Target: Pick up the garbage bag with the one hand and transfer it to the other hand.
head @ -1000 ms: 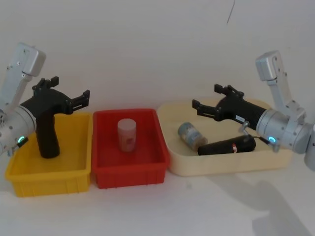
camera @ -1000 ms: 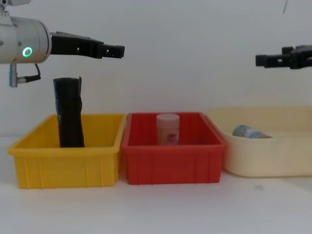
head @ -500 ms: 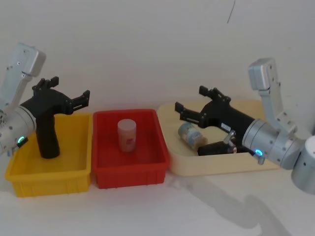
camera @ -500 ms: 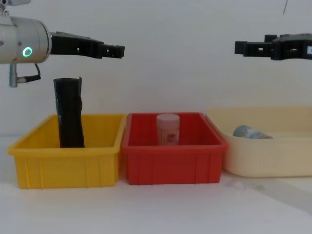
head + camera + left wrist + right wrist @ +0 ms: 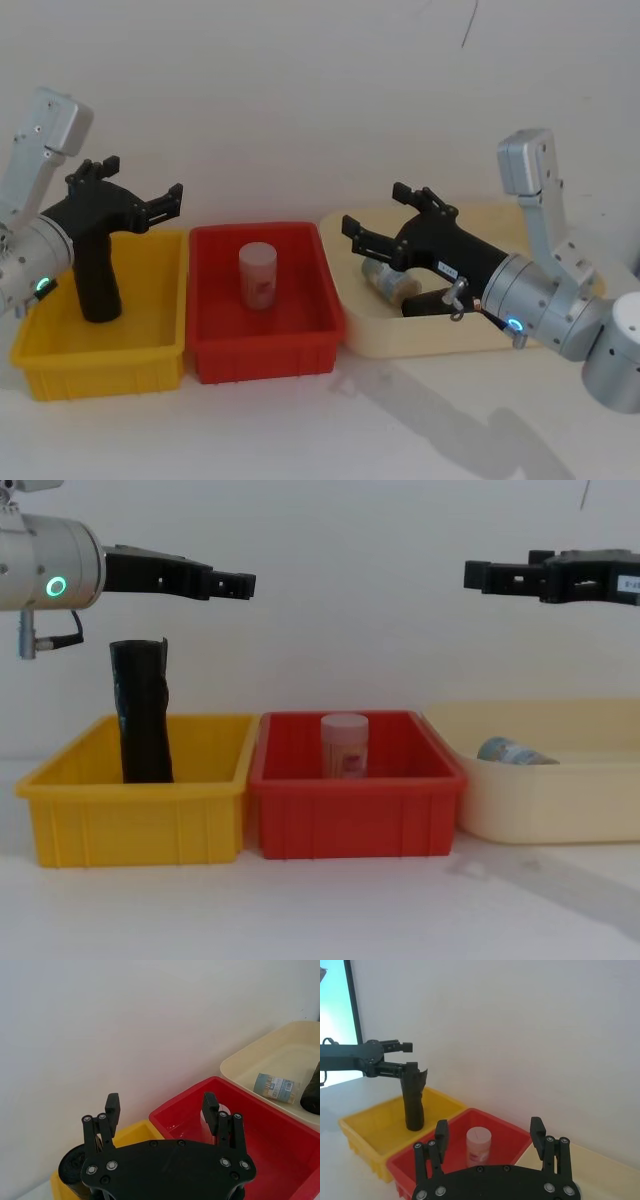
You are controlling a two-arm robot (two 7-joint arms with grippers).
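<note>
The right gripper (image 5: 375, 228) has swung left, its arm now reaching over the cream tray (image 5: 352, 330), jaws wide and empty. The garbage bag (image 5: 428, 301) stands in the yellow bin. Left gripper (image 5: 164, 205) hovers spread over the yellow bin (image 5: 100, 368)

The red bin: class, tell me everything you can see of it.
The red bin is a glossy plastic rectangular tub with a thick rim and ribbed front. It stands upright on the white table, its sides against the yellow bin and the cream tray. A small pale jar with a pinkish label stands upright inside.
</note>
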